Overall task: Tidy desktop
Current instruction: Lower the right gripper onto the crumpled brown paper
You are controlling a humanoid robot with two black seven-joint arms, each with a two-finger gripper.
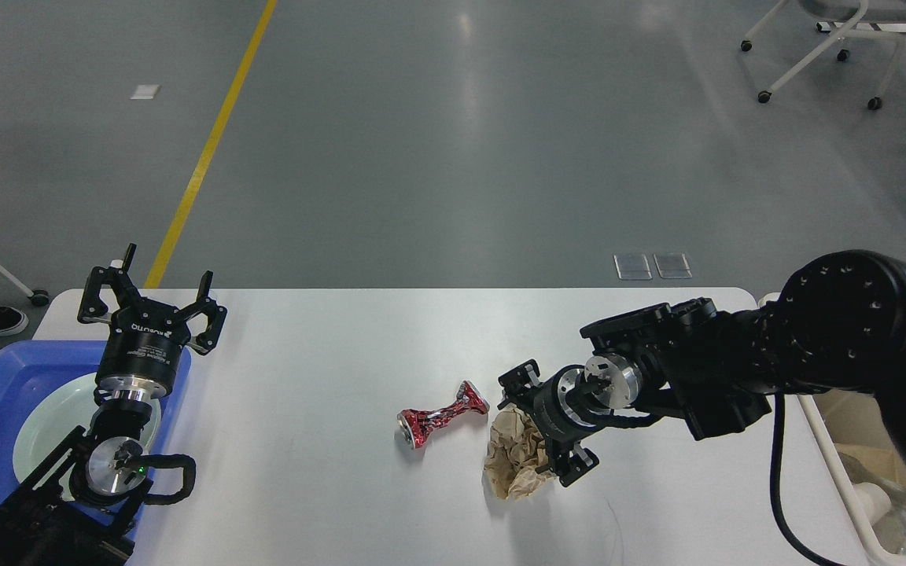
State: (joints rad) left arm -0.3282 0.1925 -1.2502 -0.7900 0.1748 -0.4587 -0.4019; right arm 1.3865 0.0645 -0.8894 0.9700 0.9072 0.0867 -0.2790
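right gripper (535,428) | jaws spread wide, straddling the crumpled paper (510,464) mid-desk (327,487), grip unclear | crushed red can (443,414) just left of them, long axis slanting (next up, probably) | left gripper (152,303) open, well apart.

Grey glossy floor (453,157) with soft overhead-light reflections; a diagonal yellow line (209,145) at left; a white wheeled chair base (823,47) at upper right.

can (443,414) left of paper wad (513,460), on desktop (327,440)
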